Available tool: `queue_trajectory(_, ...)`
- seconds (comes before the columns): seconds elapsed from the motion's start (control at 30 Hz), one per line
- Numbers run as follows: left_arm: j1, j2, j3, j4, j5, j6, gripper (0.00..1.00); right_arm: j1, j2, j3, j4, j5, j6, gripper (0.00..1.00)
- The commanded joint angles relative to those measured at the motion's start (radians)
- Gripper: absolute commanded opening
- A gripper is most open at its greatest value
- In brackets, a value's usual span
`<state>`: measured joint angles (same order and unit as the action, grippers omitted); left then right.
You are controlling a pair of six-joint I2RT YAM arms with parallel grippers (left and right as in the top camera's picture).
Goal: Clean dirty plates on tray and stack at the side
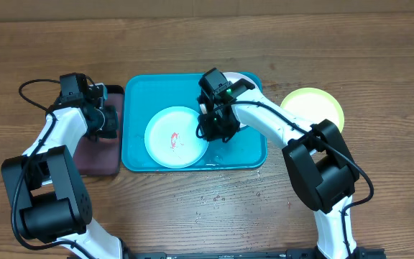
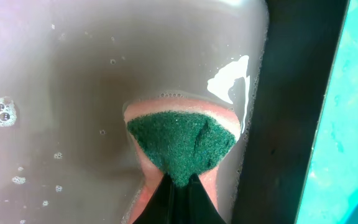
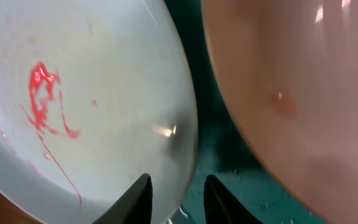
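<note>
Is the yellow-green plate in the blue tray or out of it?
Out. The yellow-green plate lies on the table beyond the tray's right edge, apart from its rim.

The teal tray (image 1: pixel 139 93) lies mid-table. A pale plate (image 1: pixel 177 138), smeared red at its middle, lies flat in the tray's left half. A yellow-green plate (image 1: pixel 311 108) lies on bare wood, right of the tray.

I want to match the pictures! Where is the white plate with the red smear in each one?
Overhead: the white plate sits mid-picture on the teal tray.
Left wrist: not in it.
Right wrist: the plate fills the left half.
Shared landmark: the teal tray, seen in all three.
</note>
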<state>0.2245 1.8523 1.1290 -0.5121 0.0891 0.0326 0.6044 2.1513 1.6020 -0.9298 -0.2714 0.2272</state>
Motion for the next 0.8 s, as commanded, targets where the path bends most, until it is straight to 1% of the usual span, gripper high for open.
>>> queue_trajectory(0.0,0.003,-0.021,-0.016,-0.011,-0.011,-0.003,0.04,0.000,-0.029,0.000,-0.035,-0.011,0.066,0.28)
queue_trajectory(0.1,0.003,-0.021,-0.016,-0.011,-0.010,-0.003,0.04,0.001,-0.029,-0.019,-0.024,-0.011,0.090,0.19)
queue_trajectory(0.23,0.003,-0.021,-0.016,-0.012,-0.012,-0.002,0.04,0.006,-0.029,-0.057,0.027,-0.012,0.098,0.13)
queue_trajectory(0.37,0.005,-0.026,-0.014,-0.012,-0.019,-0.002,0.04,0.011,-0.029,-0.083,0.072,-0.011,0.122,0.04)
queue_trajectory(0.5,0.005,-0.059,-0.014,-0.014,-0.019,0.033,0.04,0.011,-0.029,-0.091,0.100,-0.010,0.122,0.04)
queue_trajectory(0.67,0.005,-0.145,-0.014,-0.019,-0.017,0.077,0.04,0.012,-0.029,-0.091,0.149,-0.010,0.121,0.04)
queue_trajectory(0.77,0.006,-0.182,-0.014,-0.027,-0.015,0.080,0.04,0.012,-0.029,-0.091,0.166,-0.009,0.117,0.04)
